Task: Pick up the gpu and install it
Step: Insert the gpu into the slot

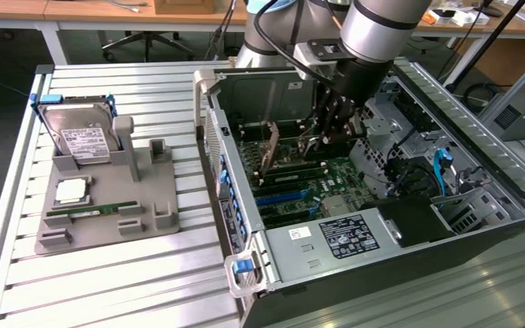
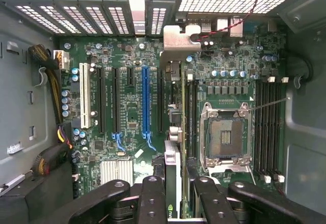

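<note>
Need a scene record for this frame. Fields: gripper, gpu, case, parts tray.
gripper: gripper inside the open case, fingers closed on the gpu
gpu: gpu held on edge over the motherboard, silver bracket toward the slot covers
seating: cannot tell whether it is in a slot
case: computer case lying on its side, side panel off
parts tray: grey tray on the exterior view's left, holding a hard drive, a square silver chip and a memory stick
</note>
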